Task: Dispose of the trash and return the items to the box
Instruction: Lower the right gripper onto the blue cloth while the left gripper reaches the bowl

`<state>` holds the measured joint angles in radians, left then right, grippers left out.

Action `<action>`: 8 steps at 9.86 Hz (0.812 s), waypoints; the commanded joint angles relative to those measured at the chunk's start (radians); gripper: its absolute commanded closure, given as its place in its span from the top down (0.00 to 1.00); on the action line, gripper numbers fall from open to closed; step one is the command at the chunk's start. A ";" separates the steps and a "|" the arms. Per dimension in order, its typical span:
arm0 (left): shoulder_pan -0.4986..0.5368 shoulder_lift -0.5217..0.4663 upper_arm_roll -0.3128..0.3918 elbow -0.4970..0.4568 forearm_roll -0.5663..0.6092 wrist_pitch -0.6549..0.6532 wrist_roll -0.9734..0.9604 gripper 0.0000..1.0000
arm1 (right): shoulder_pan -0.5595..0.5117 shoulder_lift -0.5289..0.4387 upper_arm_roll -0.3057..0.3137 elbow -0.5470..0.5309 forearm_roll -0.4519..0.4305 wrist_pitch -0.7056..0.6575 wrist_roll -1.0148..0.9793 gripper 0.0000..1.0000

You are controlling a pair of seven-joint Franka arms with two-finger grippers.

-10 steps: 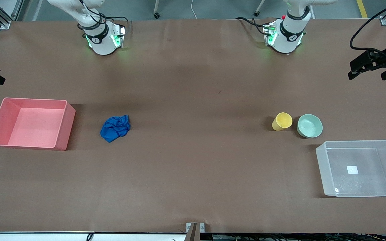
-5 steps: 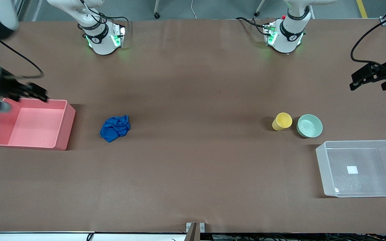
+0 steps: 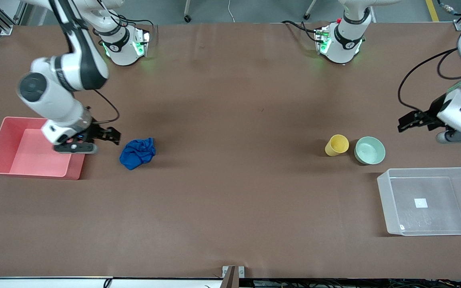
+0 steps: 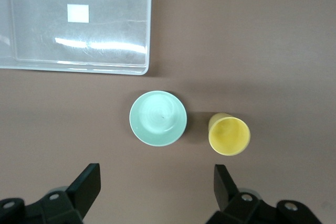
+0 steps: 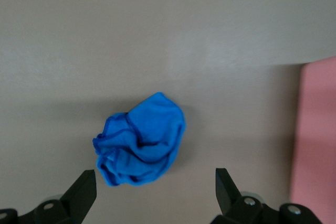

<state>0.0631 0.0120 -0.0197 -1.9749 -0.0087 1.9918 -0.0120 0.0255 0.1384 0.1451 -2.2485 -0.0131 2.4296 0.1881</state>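
Observation:
The blue cloth wad [image 3: 137, 153] lies on the table beside the pink bin [image 3: 26, 174]. My right gripper [image 3: 110, 136] is open and empty over the table between the bin and the wad. In the right wrist view the wad [image 5: 140, 148] lies just ahead of the open gripper [image 5: 155, 187]. The yellow cup [image 3: 337, 145] and the mint-green bowl [image 3: 369, 150] stand side by side. The clear box [image 3: 426, 171] is empty, nearer the camera than the bowl. My left gripper [image 3: 408, 122] is open and empty over the table beside the bowl. The left wrist view shows the gripper [image 4: 156, 182], bowl [image 4: 158, 118], cup [image 4: 229, 135] and box [image 4: 79, 68].
The pink bin is empty and shows at the edge of the right wrist view [image 5: 317, 140]. The right arm's wrist hangs over the bin's corner. Bare brown table lies between the wad and the cup.
Both arms have swung in from the table's ends. The right gripper moved from the pink bin's corner to beside the wad. The left gripper moved toward the bowl.

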 commanded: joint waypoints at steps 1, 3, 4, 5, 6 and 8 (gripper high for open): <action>0.024 0.014 0.000 -0.192 0.001 0.205 0.040 0.95 | 0.017 0.142 0.008 -0.008 0.009 0.129 0.057 1.00; 0.046 0.099 0.000 -0.222 0.001 0.300 0.053 0.95 | 0.022 0.203 0.008 -0.016 -0.001 0.195 0.059 1.00; 0.062 0.144 0.001 -0.226 0.001 0.345 0.056 0.95 | 0.025 0.226 0.007 -0.028 -0.002 0.238 0.059 1.00; 0.084 0.192 0.000 -0.240 0.003 0.413 0.064 0.95 | 0.024 0.237 0.007 -0.046 -0.002 0.271 0.059 1.00; 0.087 0.238 0.000 -0.248 0.001 0.473 0.075 0.95 | 0.022 0.240 0.007 -0.055 -0.002 0.299 0.057 0.89; 0.107 0.296 0.000 -0.248 0.001 0.522 0.075 0.95 | 0.016 0.247 0.008 -0.054 -0.002 0.307 0.065 0.14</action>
<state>0.1612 0.2612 -0.0189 -2.2133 -0.0086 2.4749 0.0487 0.0474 0.3995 0.1486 -2.2765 -0.0140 2.7161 0.2295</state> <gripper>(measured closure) 0.048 0.145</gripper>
